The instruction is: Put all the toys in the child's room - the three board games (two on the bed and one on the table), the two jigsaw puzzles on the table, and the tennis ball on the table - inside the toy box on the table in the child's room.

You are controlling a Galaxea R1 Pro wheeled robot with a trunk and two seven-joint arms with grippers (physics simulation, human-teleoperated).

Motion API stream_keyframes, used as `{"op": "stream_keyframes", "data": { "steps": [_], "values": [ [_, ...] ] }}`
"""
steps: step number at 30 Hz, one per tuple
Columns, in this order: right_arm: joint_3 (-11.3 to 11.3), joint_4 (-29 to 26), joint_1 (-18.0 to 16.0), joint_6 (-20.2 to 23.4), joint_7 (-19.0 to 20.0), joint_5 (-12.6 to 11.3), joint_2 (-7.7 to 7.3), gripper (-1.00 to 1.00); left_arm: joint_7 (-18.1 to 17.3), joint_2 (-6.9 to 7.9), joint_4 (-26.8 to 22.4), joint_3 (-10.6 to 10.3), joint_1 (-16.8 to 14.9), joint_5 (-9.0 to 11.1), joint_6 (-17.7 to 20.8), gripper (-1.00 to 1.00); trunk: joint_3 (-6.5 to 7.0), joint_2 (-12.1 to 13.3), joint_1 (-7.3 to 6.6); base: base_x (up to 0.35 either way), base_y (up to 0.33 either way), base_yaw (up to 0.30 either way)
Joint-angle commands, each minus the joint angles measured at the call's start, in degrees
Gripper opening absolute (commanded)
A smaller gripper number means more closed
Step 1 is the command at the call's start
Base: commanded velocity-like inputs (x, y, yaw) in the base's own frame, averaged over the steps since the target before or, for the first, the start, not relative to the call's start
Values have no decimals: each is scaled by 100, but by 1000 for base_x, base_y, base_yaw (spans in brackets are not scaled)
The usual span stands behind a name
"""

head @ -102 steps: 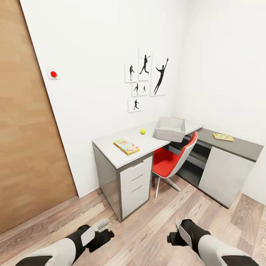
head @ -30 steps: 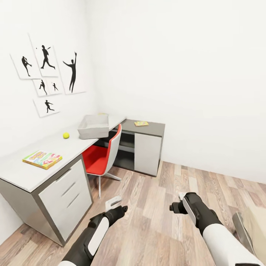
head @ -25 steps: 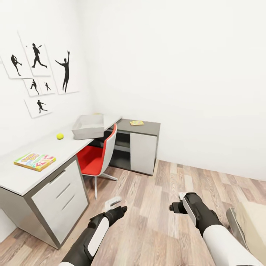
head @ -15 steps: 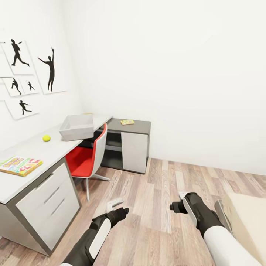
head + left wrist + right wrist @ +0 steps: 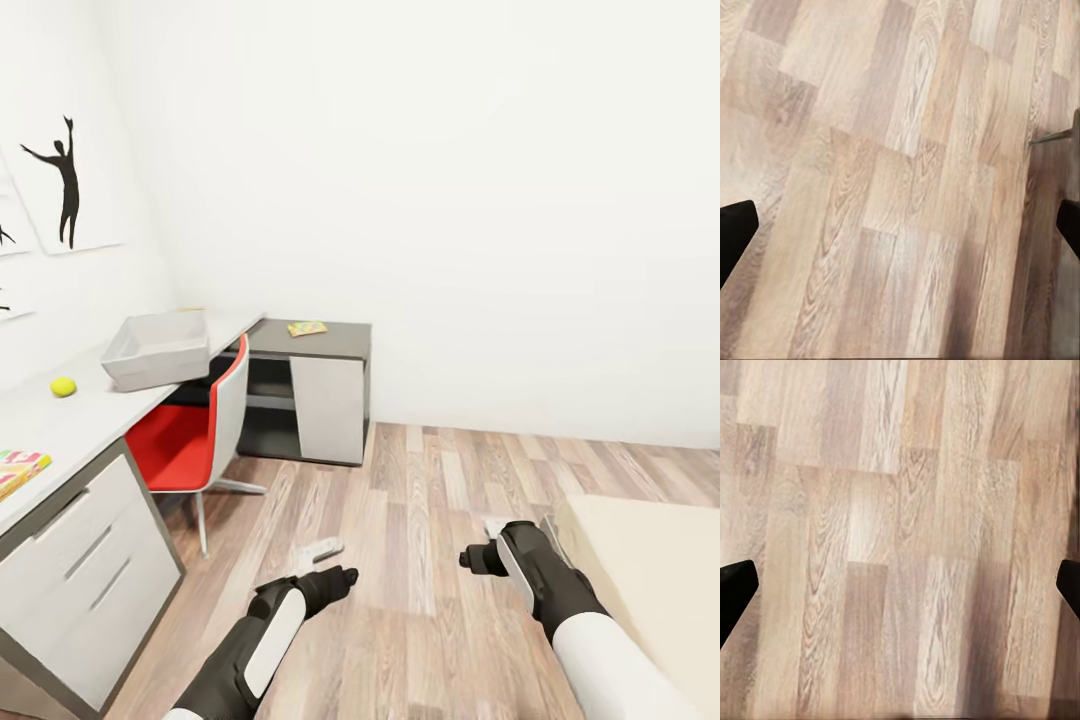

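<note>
Room: white walls and a wood-plank floor (image 5: 440,500); a black figure poster (image 5: 65,190) hangs on the left wall.
Table: the pale-topped table (image 5: 90,425) runs along the left wall, with white drawers (image 5: 80,570) at its near end.
Toy box: the light grey toy box (image 5: 155,350) stands on the table's far part, open side up.
Tennis ball: the yellow-green tennis ball (image 5: 64,386) lies on the table top, near the toy box on its near left side, not touching it.
Board game: a colourful flat board game (image 5: 18,468) lies at the left edge of the view on the near part of the table, partly cut off.
Puzzle: a thin, many-coloured flat square, probably a jigsaw puzzle (image 5: 306,328), lies on the dark cabinet (image 5: 320,390) in the far corner; too small to read its pattern.
Chair: a red chair (image 5: 195,440) is tucked at the table between the drawers and the cabinet.
Bed: a beige bed (image 5: 655,580) corner shows at the near right.
Left gripper (image 5: 330,565): low over the floor, holding nothing; the wrist view shows its fingertips (image 5: 735,240) far apart, wide.
Right gripper (image 5: 490,545): over the floor near the bed, holding nothing; fingertips (image 5: 735,592) spread wide in its wrist view.
</note>
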Motion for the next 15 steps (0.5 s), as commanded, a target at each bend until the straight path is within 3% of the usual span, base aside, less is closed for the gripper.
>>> {"op": "stream_keyframes", "data": {
  "steps": [1, 6, 15],
  "values": [
    [-5, -11, -2, 25, 18, -6, -1, 100, 55, 2, -31, -20, -9, 146, 133, 100, -11, -4, 0, 0, 0, -252],
    [-7, -25, 0, 14, 45, -4, -2, 100, 59, 6, -83, -38, -22, 352, 405, 100, -33, -4, 0, 0, 0, -252],
    [-12, -35, 1, -68, 75, -3, -4, 100, 56, 12, -127, -52, -29, 530, 595, 100, -72, -4, 0, 0, 0, -254]
  ]
}}
